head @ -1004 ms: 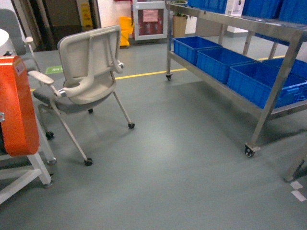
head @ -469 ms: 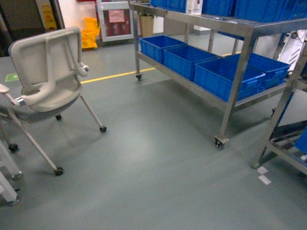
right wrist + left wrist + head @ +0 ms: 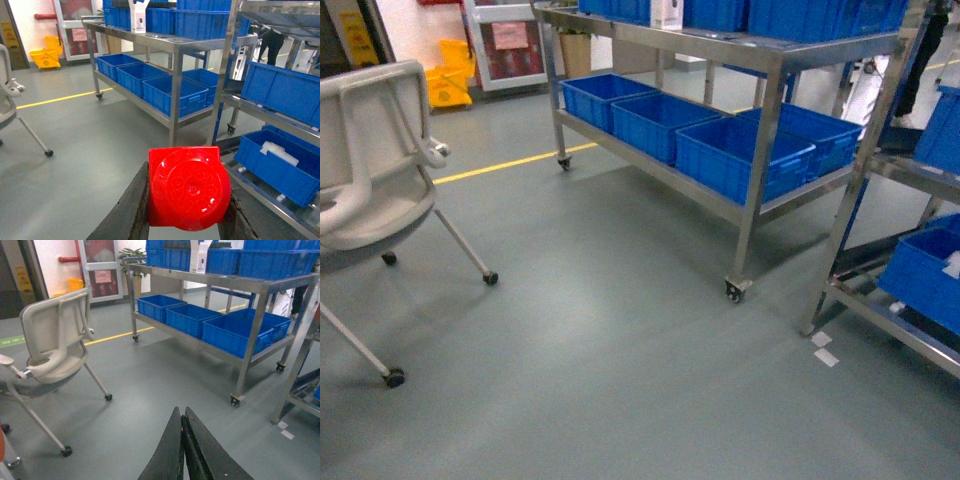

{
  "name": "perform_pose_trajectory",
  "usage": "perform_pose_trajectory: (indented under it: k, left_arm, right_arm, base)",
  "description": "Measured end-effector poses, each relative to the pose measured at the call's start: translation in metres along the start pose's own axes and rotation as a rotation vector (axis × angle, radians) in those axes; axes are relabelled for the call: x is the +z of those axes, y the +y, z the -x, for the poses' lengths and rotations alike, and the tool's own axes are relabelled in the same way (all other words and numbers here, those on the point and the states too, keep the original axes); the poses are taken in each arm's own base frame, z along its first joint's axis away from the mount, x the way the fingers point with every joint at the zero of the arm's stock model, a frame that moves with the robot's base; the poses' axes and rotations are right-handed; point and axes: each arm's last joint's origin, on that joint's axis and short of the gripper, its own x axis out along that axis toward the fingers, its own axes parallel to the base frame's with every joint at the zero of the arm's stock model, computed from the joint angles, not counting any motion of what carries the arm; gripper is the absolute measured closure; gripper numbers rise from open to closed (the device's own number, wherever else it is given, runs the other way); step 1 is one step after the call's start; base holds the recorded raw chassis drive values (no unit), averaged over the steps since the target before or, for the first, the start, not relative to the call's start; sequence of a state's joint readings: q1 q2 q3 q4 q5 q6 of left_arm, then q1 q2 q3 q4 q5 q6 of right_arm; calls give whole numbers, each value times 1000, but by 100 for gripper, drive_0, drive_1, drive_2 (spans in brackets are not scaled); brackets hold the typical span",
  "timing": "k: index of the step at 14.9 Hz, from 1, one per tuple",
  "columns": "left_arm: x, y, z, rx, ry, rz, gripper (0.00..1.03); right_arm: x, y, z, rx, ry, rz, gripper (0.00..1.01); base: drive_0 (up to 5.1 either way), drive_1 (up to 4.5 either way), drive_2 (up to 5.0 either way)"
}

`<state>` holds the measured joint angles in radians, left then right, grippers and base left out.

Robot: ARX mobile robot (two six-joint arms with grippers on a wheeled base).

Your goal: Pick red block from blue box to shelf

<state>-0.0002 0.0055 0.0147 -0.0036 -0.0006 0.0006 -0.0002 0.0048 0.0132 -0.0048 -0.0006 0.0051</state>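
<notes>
Red block (image 3: 187, 187) pinched in right gripper (image 3: 186, 210), so pick is done. Left gripper (image 3: 183, 440) pressed together, empty. Left to do: reach shelf (image 3: 750, 50) at far right, place block.

A warehouse-like workroom: steel shelf (image 3: 750, 60) racks, blue crates (image 3: 740, 155), floor line (image 3: 510, 162).

Red block (image 3: 189, 187): glossy cube, you see its round stud facing the camera, pinched between the right gripper's (image 3: 186, 212) fingers.
Shelf (image 3: 760, 50): stainless rack on casters, standing ahead of you.
</notes>
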Motion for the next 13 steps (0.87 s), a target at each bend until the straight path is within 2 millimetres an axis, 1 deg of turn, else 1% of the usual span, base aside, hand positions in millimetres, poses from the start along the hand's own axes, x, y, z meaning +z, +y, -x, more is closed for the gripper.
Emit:
perform_pose_trajectory:
  k: [13]
  left_arm:
    - [0, 0, 0, 0, 0, 0, 101]
  right_arm:
    - [0, 0, 0, 0, 0, 0, 73]
  base:
    - [-141, -141, -141]
